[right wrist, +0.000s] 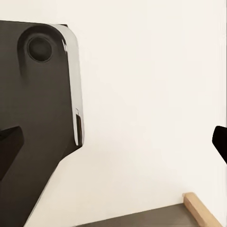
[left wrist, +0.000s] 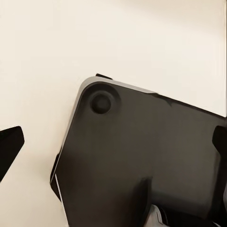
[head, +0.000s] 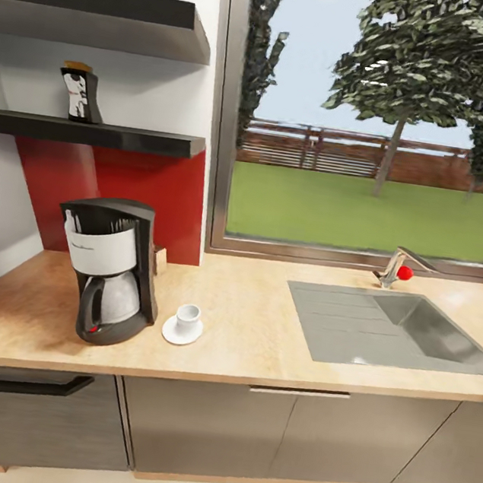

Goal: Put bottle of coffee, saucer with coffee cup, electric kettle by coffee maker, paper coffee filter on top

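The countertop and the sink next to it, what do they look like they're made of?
The kitchen countertop looks like light tan wood or wood-look laminate with a matte finish, showing faint grain streaks. The sink looks like brushed grey metal, probably stainless steel, with a dull sheen.

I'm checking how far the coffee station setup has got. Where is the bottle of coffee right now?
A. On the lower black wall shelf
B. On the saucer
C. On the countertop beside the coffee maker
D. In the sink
A: the bottle of coffee stands on the lower kitchen shelf, above the coffee maker, not yet on the kitchen countertop.
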`<state>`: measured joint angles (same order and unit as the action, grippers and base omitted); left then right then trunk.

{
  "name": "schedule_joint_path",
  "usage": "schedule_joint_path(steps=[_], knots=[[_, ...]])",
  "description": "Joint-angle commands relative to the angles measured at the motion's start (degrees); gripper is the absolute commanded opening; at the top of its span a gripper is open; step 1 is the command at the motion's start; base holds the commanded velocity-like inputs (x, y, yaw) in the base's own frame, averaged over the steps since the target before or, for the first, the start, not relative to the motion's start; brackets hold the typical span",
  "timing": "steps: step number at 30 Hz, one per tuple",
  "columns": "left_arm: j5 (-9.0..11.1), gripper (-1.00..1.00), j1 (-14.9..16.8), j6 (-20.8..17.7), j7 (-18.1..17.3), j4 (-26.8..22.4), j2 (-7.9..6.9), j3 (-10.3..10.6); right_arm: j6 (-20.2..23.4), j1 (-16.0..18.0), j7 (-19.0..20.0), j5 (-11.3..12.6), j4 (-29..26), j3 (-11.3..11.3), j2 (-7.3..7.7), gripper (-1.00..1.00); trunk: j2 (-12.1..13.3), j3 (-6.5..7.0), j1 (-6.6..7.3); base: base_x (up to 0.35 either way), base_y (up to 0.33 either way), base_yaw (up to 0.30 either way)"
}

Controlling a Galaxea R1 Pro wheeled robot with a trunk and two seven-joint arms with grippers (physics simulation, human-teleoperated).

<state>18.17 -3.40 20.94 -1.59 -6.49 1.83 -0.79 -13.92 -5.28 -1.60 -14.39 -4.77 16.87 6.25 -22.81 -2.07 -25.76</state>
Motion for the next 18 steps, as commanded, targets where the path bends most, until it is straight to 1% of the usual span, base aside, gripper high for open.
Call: schedule_joint_path(steps=[1, 8, 11, 12, 13, 15, 16, 18], knots=[[0.35, 1.00, -0.03, 0.07, -0.17, -0.10, 0.01, -0.06, -0.12, 0.02, -0.28, -0.58, -0.08, 0.44, -0.01, 1.00, -0.11, -0.10, -0.02, -0.081, -0.252, -0.088], [0.37, 1.00, -0.03, 0.07, -0.17, -0.10, 0.01, -0.05, 0.11, 0.01, -0.22, -0.40, -0.15, 0.59, -0.03, 1.00, -0.11, -0.10, -0.02, -0.028, -0.267, -0.030], [0.37, 1.00, -0.03, 0.07, -0.09, -0.10, 0.01, -0.02, 0.27, 0.02, -1.06, -0.38, -0.15, 0.62, -0.17, 1.00, -0.11, -0.10, -0.02, -0.003, -0.287, -0.003], [0.37, 1.00, -0.03, 0.07, 0.10, -0.10, 0.01, -0.02, 0.30, 0.04, -2.09, -0.45, -0.15, 0.60, -0.05, 1.00, -0.11, -0.10, -0.02, -0.001, -0.292, -0.001], [0.37, 1.00, -0.03, 0.07, 0.13, -0.10, 0.01, -0.01, 0.33, 0.03, -2.02, -0.53, -0.17, 0.55, 0.11, 1.00, -0.11, -0.10, -0.02, 0.000, -0.292, 0.000], [0.37, 1.00, -0.03, 0.07, 0.16, -0.10, 0.01, -0.03, 0.33, 0.04, -1.16, -0.72, -0.21, 0.39, 0.96, 1.00, -0.11, -0.10, -0.02, 0.007, -0.293, 0.000], [0.37, 1.00, -0.03, 0.07, 0.18, -0.10, 0.01, -0.05, 0.31, 0.04, 3.65, -0.91, -0.25, 0.00, 1.97, 1.00, -0.11, -0.10, -0.02, 0.060, -0.293, 0.000], [0.37, 1.00, -0.03, 0.07, 0.18, -0.10, 0.01, -0.05, 0.28, 0.04, 11.68, -1.17, -0.30, -0.20, 3.07, 1.00, -0.11, -0.10, -0.02, 0.077, -0.293, 0.000]])
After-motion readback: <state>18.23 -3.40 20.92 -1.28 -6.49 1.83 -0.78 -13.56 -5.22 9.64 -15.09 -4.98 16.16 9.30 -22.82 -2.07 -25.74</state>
